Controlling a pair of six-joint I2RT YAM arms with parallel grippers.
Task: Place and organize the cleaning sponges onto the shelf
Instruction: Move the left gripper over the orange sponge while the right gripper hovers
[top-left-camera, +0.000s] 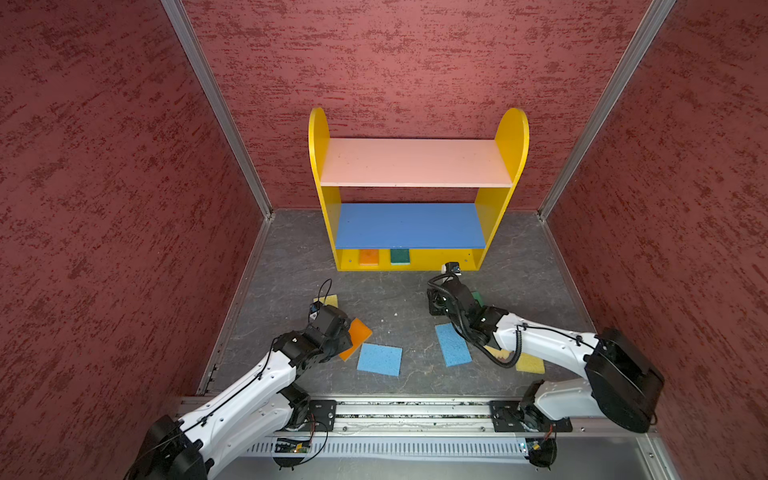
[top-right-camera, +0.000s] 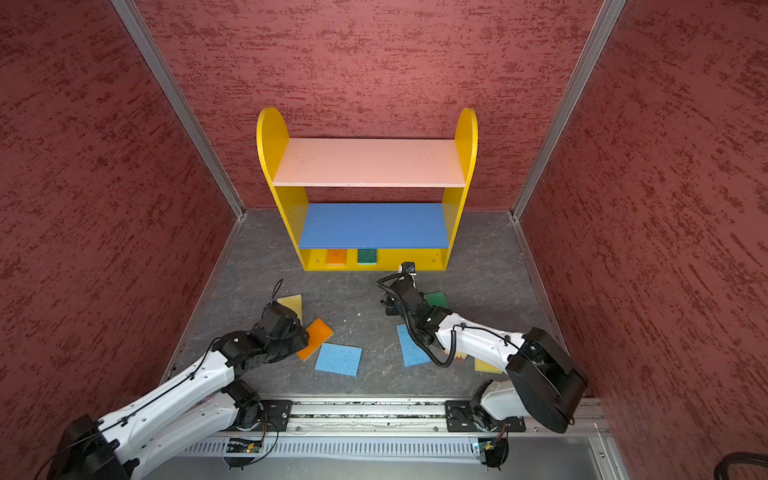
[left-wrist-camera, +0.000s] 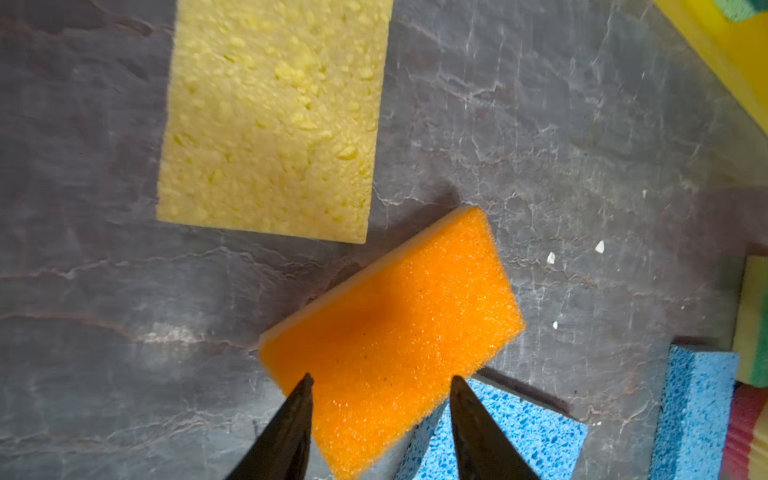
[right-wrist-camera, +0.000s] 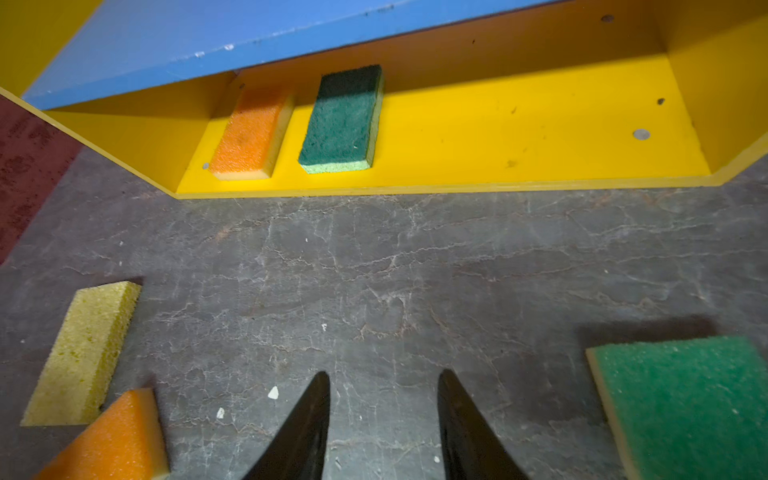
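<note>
The shelf (top-left-camera: 415, 162) stands at the back wall. On its yellow bottom board (right-wrist-camera: 498, 137) lie an orange sponge (right-wrist-camera: 249, 137) and a dark green sponge (right-wrist-camera: 340, 120), side by side. On the floor, my left gripper (left-wrist-camera: 381, 378) is closing on one corner of a second orange sponge (left-wrist-camera: 395, 324), which leans on a blue sponge (top-left-camera: 379, 359). A yellow sponge (left-wrist-camera: 270, 120) lies just beyond it. My right gripper (right-wrist-camera: 384, 374) stands open over bare floor before the shelf, with a green sponge (right-wrist-camera: 685, 407) beside it.
Another blue sponge (top-left-camera: 452, 344) and a yellow sponge (top-left-camera: 530, 363) lie partly under the right arm. Red walls (top-left-camera: 124, 208) enclose the grey floor (top-left-camera: 395, 299) on three sides. A metal rail (top-left-camera: 415, 409) runs along the front edge.
</note>
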